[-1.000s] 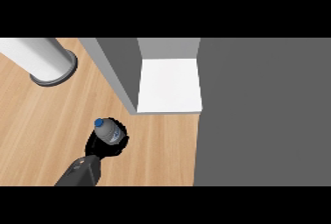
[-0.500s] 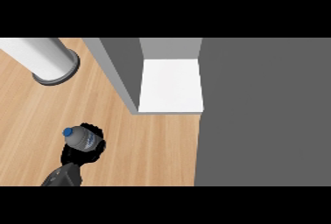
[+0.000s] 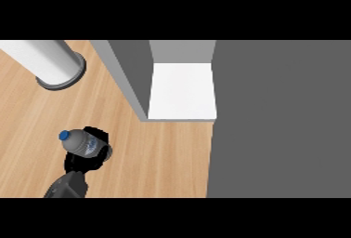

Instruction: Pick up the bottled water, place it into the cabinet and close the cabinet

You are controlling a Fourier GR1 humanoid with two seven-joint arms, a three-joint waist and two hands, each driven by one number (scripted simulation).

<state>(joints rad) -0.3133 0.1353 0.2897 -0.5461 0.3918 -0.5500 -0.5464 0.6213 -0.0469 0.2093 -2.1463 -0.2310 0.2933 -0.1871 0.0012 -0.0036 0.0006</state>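
Note:
The bottled water [image 3: 80, 142] is a clear bottle with a blue cap, tilted so that the cap points to the upper left. My left hand [image 3: 87, 160] is shut on it from below, over the wooden counter [image 3: 165, 158] at the lower left, and hides the bottle's lower part. The grey forearm [image 3: 67, 187] comes in from the bottom edge. The cabinet's white inner shelf [image 3: 182, 90] shows open, up and to the right of the bottle and apart from it. My right hand is out of sight.
A grey cabinet panel [image 3: 126, 74] stands along the shelf's left side. A wide dark grey surface [image 3: 281, 116] fills the right of the view. A white cylinder on a grey ring base [image 3: 51, 65] stands at the upper left.
My left hand has carried the bottle leftward across the counter, away from the cabinet, and the bottle's cap has tipped more to the left.

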